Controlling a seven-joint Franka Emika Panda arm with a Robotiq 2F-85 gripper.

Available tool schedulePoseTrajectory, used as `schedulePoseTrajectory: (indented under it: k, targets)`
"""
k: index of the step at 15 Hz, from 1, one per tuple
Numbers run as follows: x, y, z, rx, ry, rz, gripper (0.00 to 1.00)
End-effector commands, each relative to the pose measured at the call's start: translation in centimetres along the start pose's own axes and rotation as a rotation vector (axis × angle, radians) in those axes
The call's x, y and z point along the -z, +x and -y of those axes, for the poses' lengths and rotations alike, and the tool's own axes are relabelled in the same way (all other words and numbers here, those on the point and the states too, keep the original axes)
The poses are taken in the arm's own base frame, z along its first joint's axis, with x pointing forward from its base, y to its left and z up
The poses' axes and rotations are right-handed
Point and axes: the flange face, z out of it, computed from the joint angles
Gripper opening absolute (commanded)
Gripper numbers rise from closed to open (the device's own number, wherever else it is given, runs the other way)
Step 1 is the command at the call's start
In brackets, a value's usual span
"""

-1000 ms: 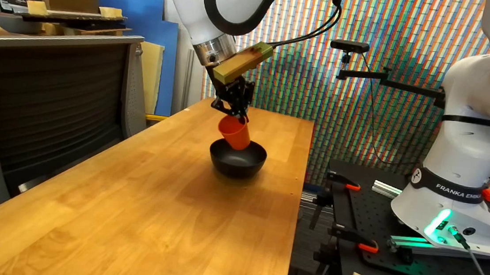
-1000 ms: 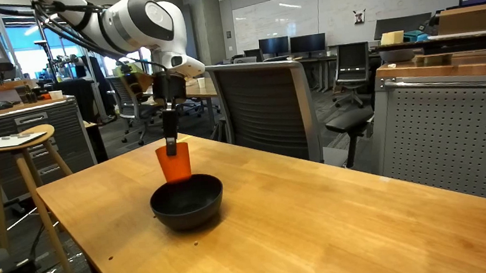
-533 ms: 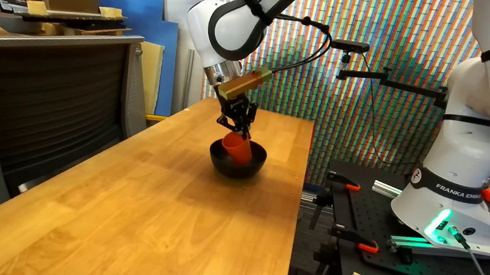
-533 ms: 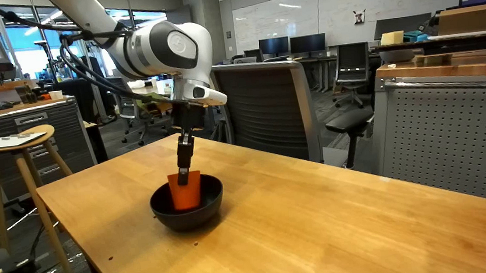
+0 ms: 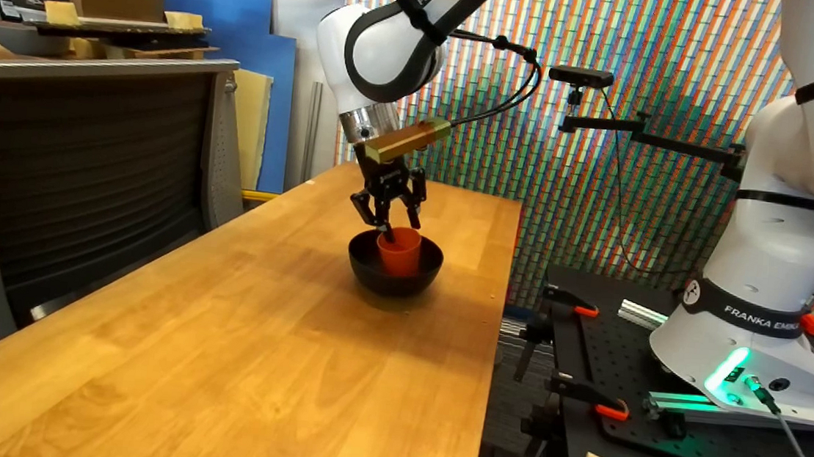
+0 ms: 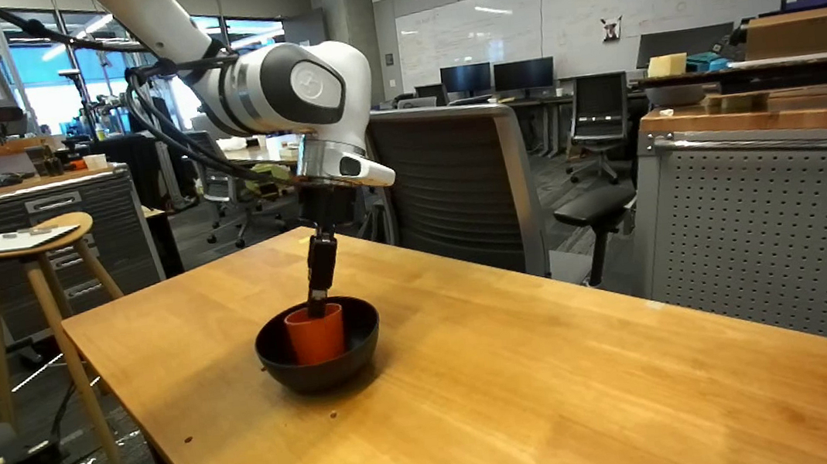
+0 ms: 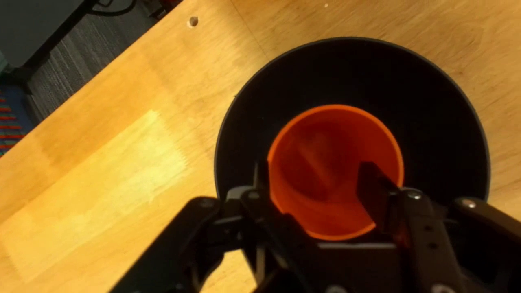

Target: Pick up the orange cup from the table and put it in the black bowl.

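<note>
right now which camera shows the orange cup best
The wrist view: it looks down into the orange cup, showing its inside up close, though the claw covers part. Both exterior views show it smaller, mostly its outside, within the black bowl.

The wrist view sits close above the gripper (image 7: 315,175), looking nearly straight down past it into the orange cup (image 7: 331,175). In an exterior view, well apart from the gripper, the look runs lengthwise down the table (image 5: 278,350) to a striped wall (image 5: 566,176) beyond it. In an exterior view, also well apart, it runs aslant across the table to a chair (image 6: 456,196) and whiteboard (image 6: 560,17) beyond the gripper. All three share the black bowl (image 6: 321,379) beneath the gripper.
</note>
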Motion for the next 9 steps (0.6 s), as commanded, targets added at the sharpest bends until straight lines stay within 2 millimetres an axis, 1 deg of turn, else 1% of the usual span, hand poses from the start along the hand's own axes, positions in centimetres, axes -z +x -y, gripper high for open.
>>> schedulePoseTrajectory:
  k: [1,2,4,6,8,9]
  targets:
    - [4.0,-3.2,0.6,0.065,-0.008,-0.086,0.90]
    - [5.2,-4.4,1.1,0.078,-0.028,-0.130,0.99]
    - [8.3,-7.1,2.0,0.140,-0.057,-0.219,1.00]
    - [11.9,-10.6,2.8,0.252,-0.072,-0.293,1.00]
    - [15.5,-14.3,3.1,0.361,-0.049,-0.335,1.00]
    - [17.3,-16.1,3.0,0.417,-0.024,-0.346,1.00]
